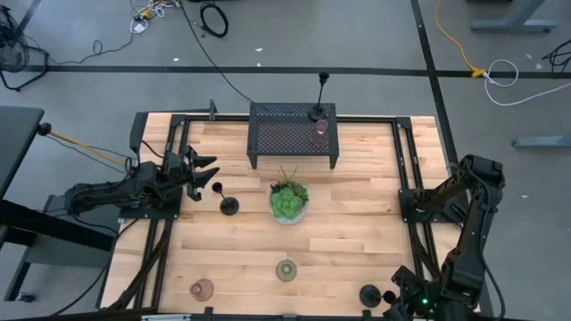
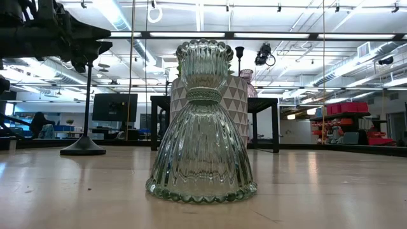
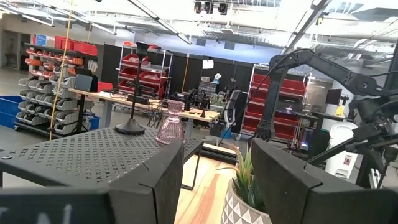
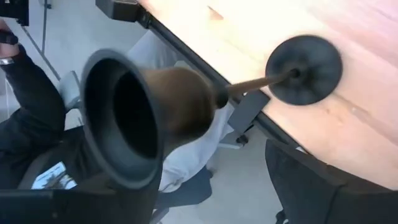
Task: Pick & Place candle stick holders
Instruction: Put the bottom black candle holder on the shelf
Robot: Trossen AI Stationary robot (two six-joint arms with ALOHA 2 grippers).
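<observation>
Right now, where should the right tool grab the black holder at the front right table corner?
Take the thin stem of the black holder, between top cup and round base. Judging by its upright pose, come in level from the side; the right tool stands open beside it.

Bright overhead strips (cup perhaps blurred)

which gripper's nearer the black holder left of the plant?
Left. The left gripper hangs just beside that black holder, fingers open. The right gripper is at the table's near right corner, over another holder.
</observation>
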